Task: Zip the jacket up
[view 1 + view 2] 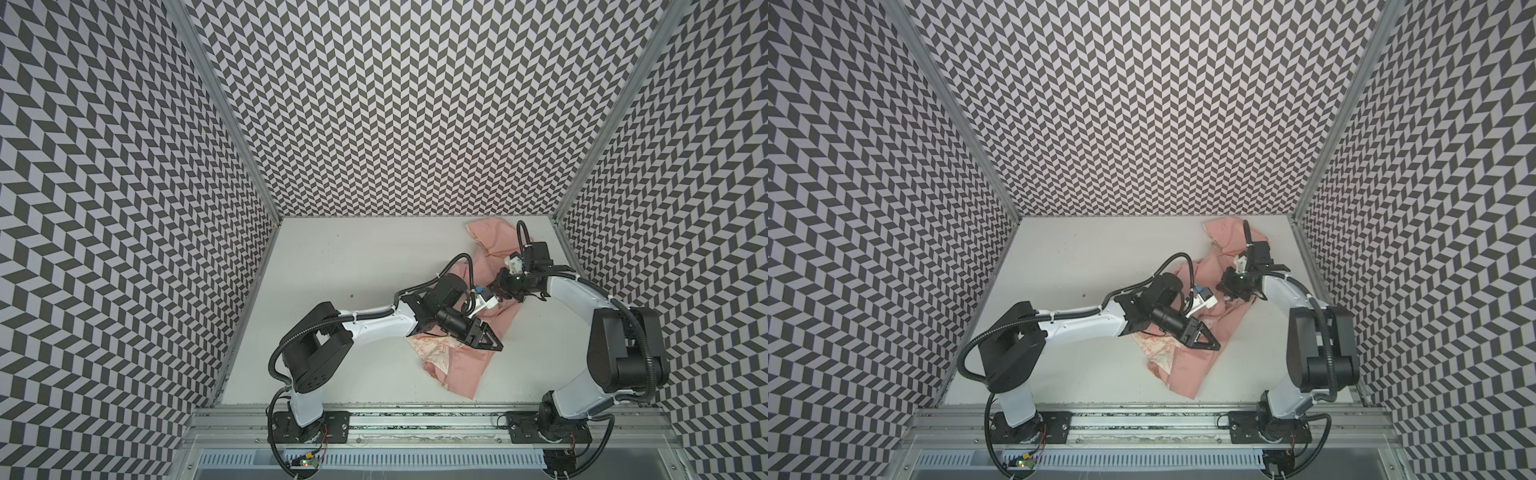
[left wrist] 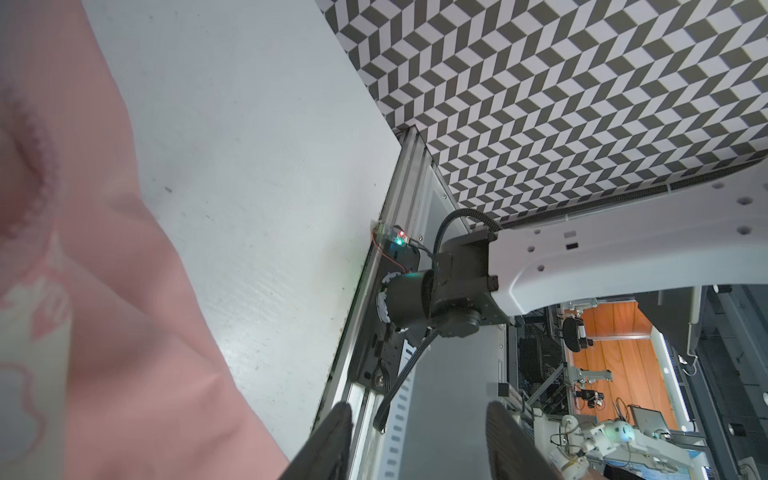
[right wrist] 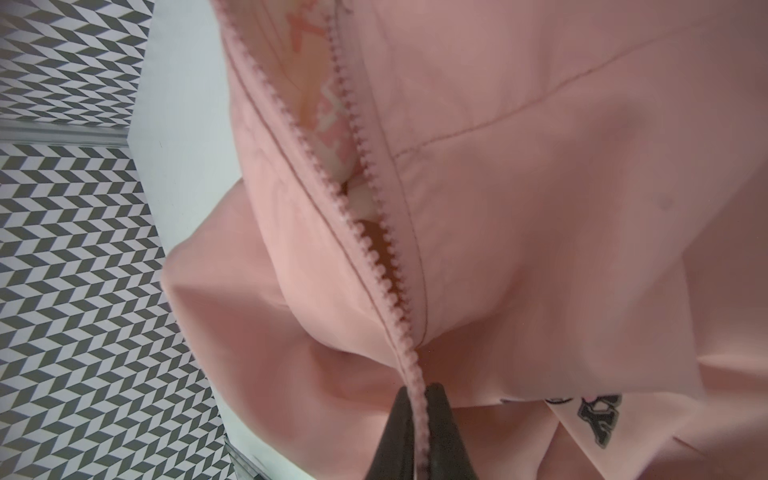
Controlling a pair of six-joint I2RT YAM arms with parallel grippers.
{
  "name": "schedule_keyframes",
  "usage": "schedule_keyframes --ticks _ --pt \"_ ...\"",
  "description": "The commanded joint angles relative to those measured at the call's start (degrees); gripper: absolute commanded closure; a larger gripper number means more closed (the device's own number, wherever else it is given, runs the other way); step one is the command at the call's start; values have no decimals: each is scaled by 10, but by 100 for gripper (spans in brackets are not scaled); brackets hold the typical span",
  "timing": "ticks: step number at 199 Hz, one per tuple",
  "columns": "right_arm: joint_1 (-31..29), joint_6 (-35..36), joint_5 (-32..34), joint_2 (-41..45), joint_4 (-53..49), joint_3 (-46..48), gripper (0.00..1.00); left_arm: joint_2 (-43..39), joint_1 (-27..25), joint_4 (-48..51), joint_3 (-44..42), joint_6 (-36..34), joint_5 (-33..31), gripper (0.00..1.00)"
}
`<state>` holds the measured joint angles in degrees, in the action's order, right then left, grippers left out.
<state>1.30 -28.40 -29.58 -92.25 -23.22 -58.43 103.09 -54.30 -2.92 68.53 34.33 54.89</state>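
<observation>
On the white table [image 1: 332,257] the pink jacket [image 1: 457,374] lies crumpled to the right of the middle, the left gripper [image 2: 419,411] is spread and empty over it, and the right gripper [image 3: 419,399] is pinching its partly open zipper [image 3: 410,360].

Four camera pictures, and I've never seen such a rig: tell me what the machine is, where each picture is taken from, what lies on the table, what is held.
Two robot arms stand at the front edge of a white table. Two pictures look down from one overhead camera pair; the other two come from a camera on each wrist. A pink jacket lies crumpled on the table. The right gripper is shut on its zipper, whose teeth part beyond the grip. The left gripper is open and empty, over the jacket.
</observation>
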Motion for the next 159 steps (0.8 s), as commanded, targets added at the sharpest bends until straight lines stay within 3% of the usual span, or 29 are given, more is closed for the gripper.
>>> schedule_keyframes --ticks 1,13,42,71,117,159 --pt "4 10 -6 13 -9 -3 78 -50 36 55 -14 -12 -78 36" --pt "5 15 -1 26 -17 6 67 -69 48 102 -18 -26 -149 32" --pt "9 20 31 73 -40 23 40 -83 71 155 -32 -42 -250 31" --pt "10 17 73 103 -52 9 23 -65 74 194 -26 -71 -362 25" --pt "4 4 69 32 -42 -76 20 13 120 167 17 -79 -380 22" --pt "-18 5 61 -91 -41 -157 23 116 127 173 118 -89 -316 20"
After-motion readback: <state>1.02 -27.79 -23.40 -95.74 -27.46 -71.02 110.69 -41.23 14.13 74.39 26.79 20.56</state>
